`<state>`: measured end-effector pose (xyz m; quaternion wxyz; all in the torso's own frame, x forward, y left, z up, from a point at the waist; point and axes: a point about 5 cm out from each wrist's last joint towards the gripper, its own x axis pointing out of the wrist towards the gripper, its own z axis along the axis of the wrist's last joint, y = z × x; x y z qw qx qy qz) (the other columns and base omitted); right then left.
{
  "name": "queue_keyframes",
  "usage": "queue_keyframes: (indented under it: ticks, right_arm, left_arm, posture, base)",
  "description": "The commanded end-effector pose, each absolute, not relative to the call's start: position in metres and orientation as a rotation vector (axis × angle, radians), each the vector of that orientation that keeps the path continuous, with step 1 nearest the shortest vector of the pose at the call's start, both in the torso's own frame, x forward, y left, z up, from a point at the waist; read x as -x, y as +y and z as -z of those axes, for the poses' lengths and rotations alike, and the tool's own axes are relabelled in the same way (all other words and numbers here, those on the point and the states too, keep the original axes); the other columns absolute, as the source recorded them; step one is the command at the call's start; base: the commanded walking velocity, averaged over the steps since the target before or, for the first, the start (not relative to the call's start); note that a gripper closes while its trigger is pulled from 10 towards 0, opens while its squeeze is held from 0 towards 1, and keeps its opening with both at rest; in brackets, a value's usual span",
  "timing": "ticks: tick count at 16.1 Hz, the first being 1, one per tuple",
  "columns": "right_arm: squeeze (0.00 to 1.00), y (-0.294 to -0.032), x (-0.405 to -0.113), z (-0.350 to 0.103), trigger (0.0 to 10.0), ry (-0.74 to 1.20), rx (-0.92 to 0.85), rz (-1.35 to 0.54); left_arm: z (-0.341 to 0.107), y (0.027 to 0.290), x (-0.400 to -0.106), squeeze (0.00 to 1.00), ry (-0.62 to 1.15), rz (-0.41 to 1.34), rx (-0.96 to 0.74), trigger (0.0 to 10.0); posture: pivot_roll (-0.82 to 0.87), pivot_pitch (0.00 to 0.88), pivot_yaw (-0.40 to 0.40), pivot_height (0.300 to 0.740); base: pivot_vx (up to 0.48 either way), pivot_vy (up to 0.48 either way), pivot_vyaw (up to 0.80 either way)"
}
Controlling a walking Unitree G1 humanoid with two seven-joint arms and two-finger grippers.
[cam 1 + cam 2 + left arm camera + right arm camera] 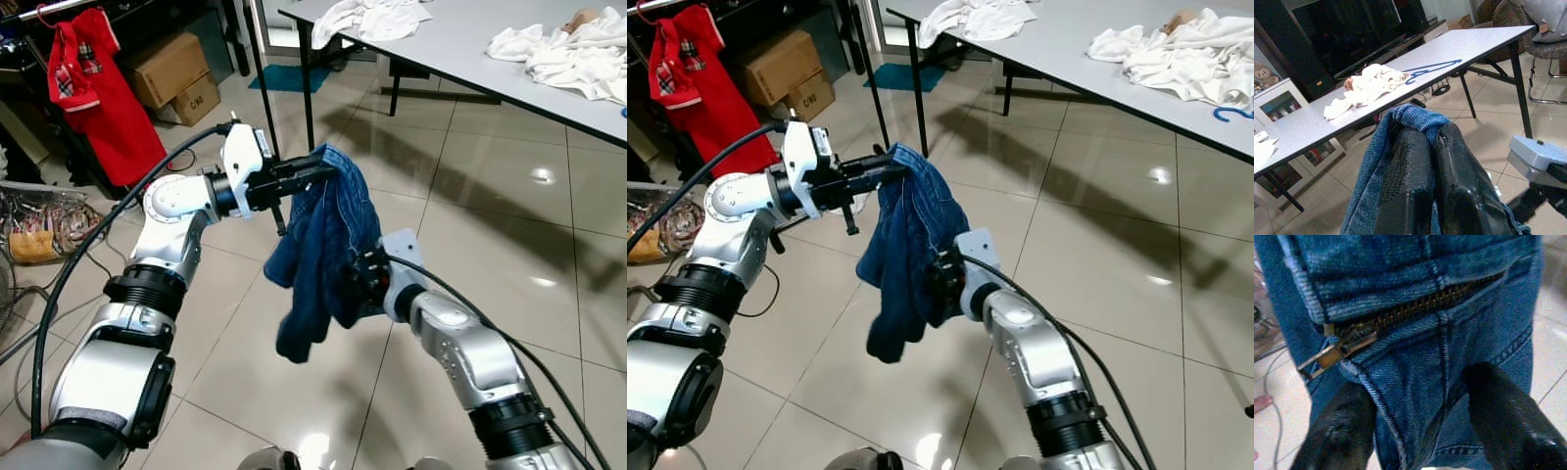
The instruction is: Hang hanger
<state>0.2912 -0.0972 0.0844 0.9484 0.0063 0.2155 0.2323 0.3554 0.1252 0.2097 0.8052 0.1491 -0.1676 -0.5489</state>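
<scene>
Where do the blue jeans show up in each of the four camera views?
Left eye: jeans at centre, hanging from the left gripper.
Right eye: centre-left.
Left wrist: behind the fingers.
Right wrist: close up, zipper showing.
Shared landmark: grey table, also in left wrist.

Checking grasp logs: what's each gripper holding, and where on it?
Left gripper is shut on the top fold of the blue denim garment. Right gripper is open, its fingers straddling the denim below the brass zipper.
</scene>
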Motion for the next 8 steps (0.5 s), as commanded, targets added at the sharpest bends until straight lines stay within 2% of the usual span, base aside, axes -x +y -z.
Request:
queue_keyframes:
  ticks: [1,8]
  right_arm:
    - [0.00,-0.098,-0.294,-0.084,0.0,0.434,-0.032,-0.463]
    - [0.00,-0.121,-0.304,-0.088,0.0,0.363,-0.079,-0.322]
  left_arm:
    - [-0.224,0.126,-0.356,0.00,-0.421,1.164,-0.341,0.0]
    - [-0.224,0.123,-0.356,0.00,-0.428,1.162,-0.328,0.0]
  posture:
    - [-0.15,0.027,0.184,0.740]
    - [-0.16,0.036,0.187,0.740]
  base:
    - [0.000,0.000,0.00]
    - [0.000,0.000,0.00]
